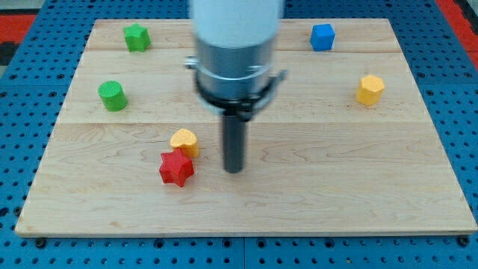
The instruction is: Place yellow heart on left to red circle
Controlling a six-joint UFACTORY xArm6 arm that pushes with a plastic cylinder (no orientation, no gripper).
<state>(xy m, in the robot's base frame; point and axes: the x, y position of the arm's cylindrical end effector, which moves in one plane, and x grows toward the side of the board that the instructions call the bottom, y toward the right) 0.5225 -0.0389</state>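
Yellow heart point(184, 140) sits lower-left of centre on tabletop point(336, 187), touching red star point(176, 168) below it. My tip point(234, 170) just right of both. No jaws, rod only. Red circle not visible; you cannot judge placement.

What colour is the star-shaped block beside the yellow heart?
Red: the star block touches the yellow heart, clear in the camera view.
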